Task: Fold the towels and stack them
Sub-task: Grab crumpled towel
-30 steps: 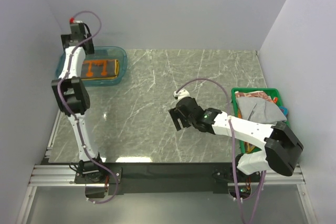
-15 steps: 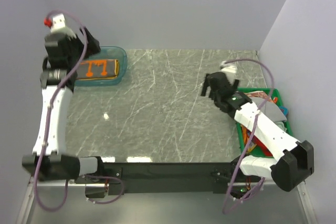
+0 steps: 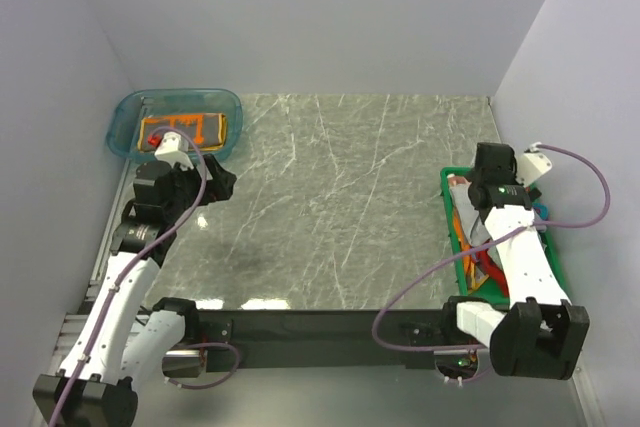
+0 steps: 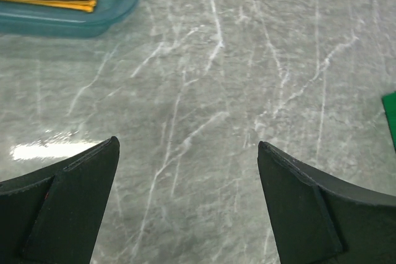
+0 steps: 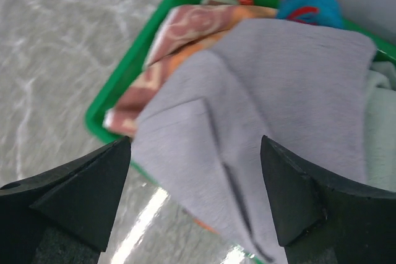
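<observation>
The left pincer (image 4: 187, 143) has been drawn back over the desk (image 3: 330, 197), released, and 1 folded orange-brown towel (image 3: 183, 130) is left in the tub (image 3: 125, 112). The right pincer (image 5: 195, 138), spread and empty, has been swung above the grey towel (image 5: 278, 78) in the crate (image 5: 137, 54), judged the next pick.

Orange-brown towel (image 3: 185, 130) w/ orange lines: folded flat, lies in teal tub (image 3: 120, 117), far left. Grey towel (image 5: 272, 91): unfolded, rumpled, on top of red-patterned towel (image 5: 185, 23) in green crate (image 5: 133, 60), right side.
</observation>
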Controlling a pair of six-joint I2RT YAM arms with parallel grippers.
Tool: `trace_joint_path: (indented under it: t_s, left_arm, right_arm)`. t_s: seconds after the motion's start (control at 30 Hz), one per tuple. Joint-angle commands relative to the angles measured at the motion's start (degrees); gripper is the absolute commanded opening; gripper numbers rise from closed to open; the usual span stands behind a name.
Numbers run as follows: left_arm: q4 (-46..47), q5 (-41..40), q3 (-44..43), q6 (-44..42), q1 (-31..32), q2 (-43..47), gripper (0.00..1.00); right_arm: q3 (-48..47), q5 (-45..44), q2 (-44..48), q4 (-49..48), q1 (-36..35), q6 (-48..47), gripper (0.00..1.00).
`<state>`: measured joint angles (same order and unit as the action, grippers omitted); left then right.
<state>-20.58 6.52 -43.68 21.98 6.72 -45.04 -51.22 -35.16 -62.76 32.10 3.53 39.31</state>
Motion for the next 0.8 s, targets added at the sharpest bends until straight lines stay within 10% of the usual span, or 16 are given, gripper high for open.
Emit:
trace_joint_path:
  t_s: [0.0,0.27,0.6,0.77]
  left_arm:
    - [4.67,3.4,-0.44,0.78,1.27,-0.58,0.99]
    - [4.32,3.23,-0.18,0.61,2.07,-1.28,1.0]
    - [4.58,4.29,-0.09,0.7,3.56,-6.99,0.99]
    - [4.93,3.23,-0.26,0.17,3.65,-8.84,0.98]
  right_arm:
    - [1.82,-1.24,-0.43,-2.02,4.02,3.06,0.91]
    - [3.76,0.09,-5.17,-4.67,6.23,2.7,0.77]
    - [3.15,-0.09,-4.57,-6.6,5.88,-0.98,0.08]
    - [1.57,-0.53,-2.54,-7.57,3.16,-4.85,0.0]
